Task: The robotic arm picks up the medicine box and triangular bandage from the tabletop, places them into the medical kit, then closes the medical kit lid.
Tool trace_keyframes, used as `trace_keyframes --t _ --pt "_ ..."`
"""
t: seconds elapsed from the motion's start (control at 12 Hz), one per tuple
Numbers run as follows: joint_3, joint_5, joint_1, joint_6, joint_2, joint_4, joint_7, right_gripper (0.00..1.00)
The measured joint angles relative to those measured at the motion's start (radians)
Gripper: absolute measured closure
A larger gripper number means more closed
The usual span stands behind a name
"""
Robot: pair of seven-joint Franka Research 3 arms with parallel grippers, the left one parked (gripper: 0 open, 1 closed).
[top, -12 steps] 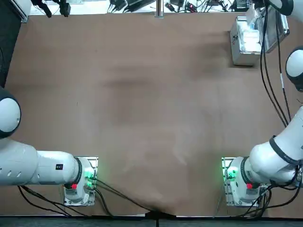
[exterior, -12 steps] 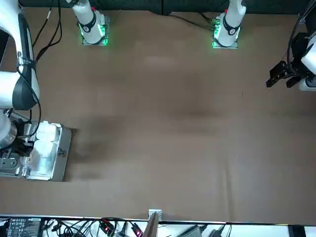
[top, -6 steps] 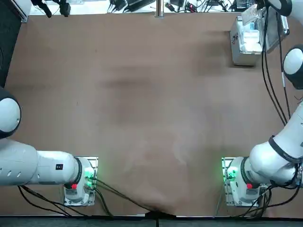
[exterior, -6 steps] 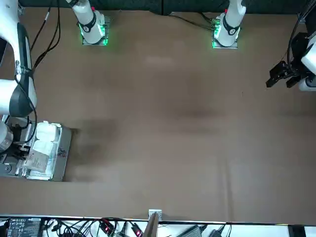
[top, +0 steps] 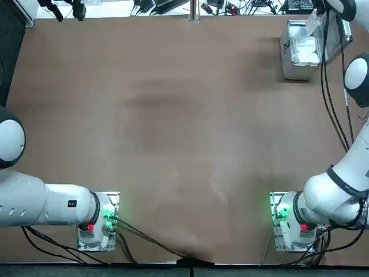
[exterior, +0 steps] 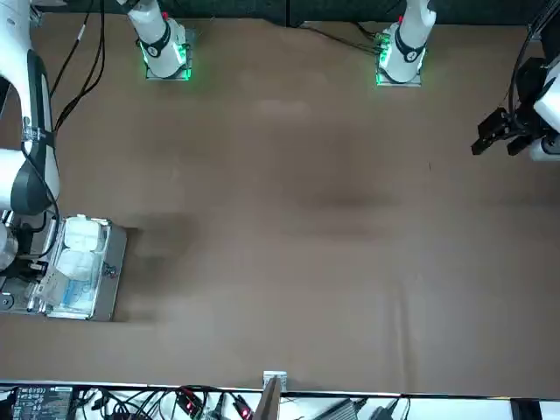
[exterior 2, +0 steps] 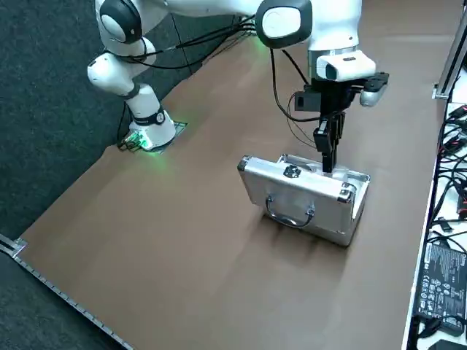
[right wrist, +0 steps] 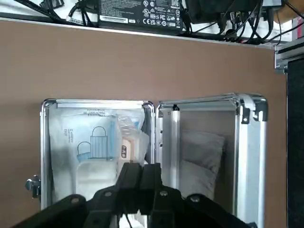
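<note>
Where the packet (right wrist: 132,135) meets the tool (right wrist: 141,166): the tips are closed on its near end; its body lies beyond them, far and slightly left.
Packet's long axis: roughly near to far, though its clear wrap makes the outline a fair guess; it points to the far side.
Kit (exterior 2: 299,197): open on the worktop (top: 173,115), at the far right, its long axis also near to far.
Tray (right wrist: 44,152) and lid (right wrist: 251,161): tray on the left, lid raised on the right; the packet is over the tray's right part, beside the hinge.
Right arm (exterior 2: 332,25): the nearer one, reaching down over the kit.
Next move: probably a small shift right, toward the hinge, then release; a snagged wrap could hinder the lid.
</note>
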Motion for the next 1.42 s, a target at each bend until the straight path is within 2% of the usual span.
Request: trace_keyframes --t 1.42 --pt "-0.005 0.000 -0.011 0.013 0.013 0.028 0.001 0.99"
